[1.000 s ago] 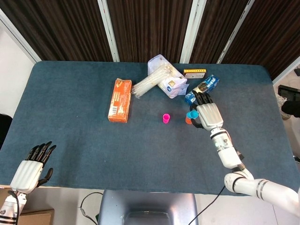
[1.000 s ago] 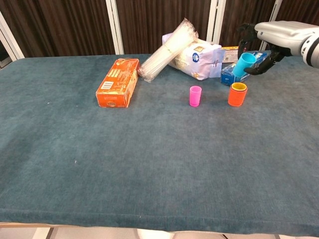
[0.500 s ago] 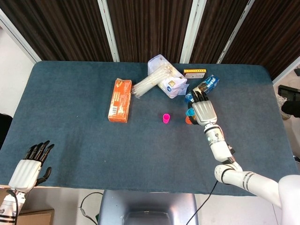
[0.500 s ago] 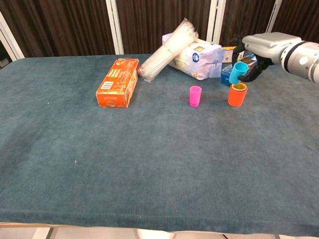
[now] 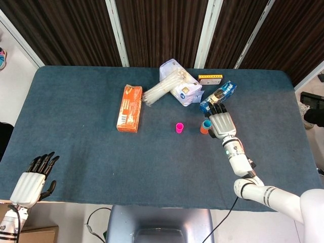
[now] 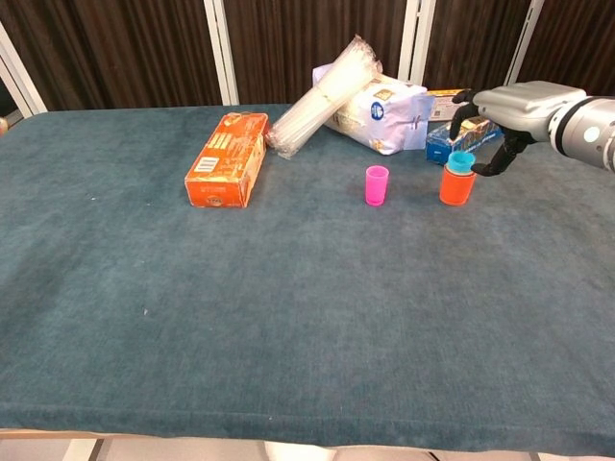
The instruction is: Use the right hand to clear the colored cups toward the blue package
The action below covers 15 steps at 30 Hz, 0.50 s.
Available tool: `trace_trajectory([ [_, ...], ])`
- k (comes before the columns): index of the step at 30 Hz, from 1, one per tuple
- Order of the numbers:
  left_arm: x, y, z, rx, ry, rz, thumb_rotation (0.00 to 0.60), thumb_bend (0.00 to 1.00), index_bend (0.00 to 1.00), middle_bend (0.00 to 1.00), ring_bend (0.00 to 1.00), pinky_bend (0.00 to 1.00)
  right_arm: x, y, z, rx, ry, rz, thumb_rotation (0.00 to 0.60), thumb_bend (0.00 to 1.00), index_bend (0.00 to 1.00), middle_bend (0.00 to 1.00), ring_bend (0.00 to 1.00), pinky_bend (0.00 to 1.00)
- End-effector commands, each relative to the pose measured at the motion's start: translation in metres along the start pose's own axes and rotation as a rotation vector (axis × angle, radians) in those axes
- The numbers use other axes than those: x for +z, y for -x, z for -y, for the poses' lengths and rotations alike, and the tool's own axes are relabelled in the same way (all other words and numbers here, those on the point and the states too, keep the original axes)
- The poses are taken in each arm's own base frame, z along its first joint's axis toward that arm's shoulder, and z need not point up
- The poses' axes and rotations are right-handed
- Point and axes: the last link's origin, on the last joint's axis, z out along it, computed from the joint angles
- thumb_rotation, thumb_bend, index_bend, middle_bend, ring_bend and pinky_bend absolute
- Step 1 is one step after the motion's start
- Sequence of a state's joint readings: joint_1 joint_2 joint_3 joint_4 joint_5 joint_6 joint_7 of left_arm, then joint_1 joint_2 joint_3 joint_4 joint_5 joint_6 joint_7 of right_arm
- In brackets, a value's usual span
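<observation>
A blue cup [image 6: 461,161] sits nested in the top of an orange cup [image 6: 457,186] on the table, just in front of the blue package [image 6: 444,142]. My right hand [image 6: 507,108] hovers over and to the right of this stack, fingers spread above the blue cup and thumb curved close beside it. In the head view the right hand [image 5: 221,122] lies right beside the blue cup [image 5: 206,123], below the blue package [image 5: 218,95]. A pink cup [image 6: 377,184] stands alone to the stack's left. My left hand [image 5: 31,183] hangs empty off the table's near left corner.
An orange box [image 6: 229,158] lies left of centre. A white bag [image 6: 384,110] with a bundle of clear straws [image 6: 317,96] leaning on it sits behind the pink cup. A small yellow box [image 5: 210,79] lies at the back, beside the blue package.
The right hand lowered the blue cup from the air into the orange cup stack, and its fingers have loosened from it. The left hand has barely moved.
</observation>
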<state>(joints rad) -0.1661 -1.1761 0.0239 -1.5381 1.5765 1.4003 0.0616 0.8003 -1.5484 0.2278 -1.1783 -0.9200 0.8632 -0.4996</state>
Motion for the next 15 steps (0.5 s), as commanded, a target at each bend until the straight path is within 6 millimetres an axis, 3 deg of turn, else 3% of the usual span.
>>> trace_trajectory([
  [1, 0.000, 0.000, 0.000, -0.002, -0.001, -0.001, 0.600, 0.46, 0.00, 0.00, 0.00, 0.11, -0.004, -0.005, 0.002, 0.050, -0.019, 0.001, 0.600, 0.46, 0.09, 0.00, 0.00, 0.00],
  [7, 0.001, 0.001, 0.000, -0.002, 0.003, 0.004, 0.600, 0.46, 0.00, 0.00, 0.00, 0.11, -0.010, -0.015, 0.024, 0.133, -0.092, 0.001, 0.600, 0.46, 0.15, 0.00, 0.00, 0.00],
  [15, 0.001, 0.002, -0.002, 0.003, 0.010, 0.008, 0.600, 0.46, 0.00, 0.00, 0.00, 0.11, 0.019, -0.003, 0.073, 0.067, -0.098, 0.032, 0.600, 0.46, 0.30, 0.00, 0.00, 0.00],
])
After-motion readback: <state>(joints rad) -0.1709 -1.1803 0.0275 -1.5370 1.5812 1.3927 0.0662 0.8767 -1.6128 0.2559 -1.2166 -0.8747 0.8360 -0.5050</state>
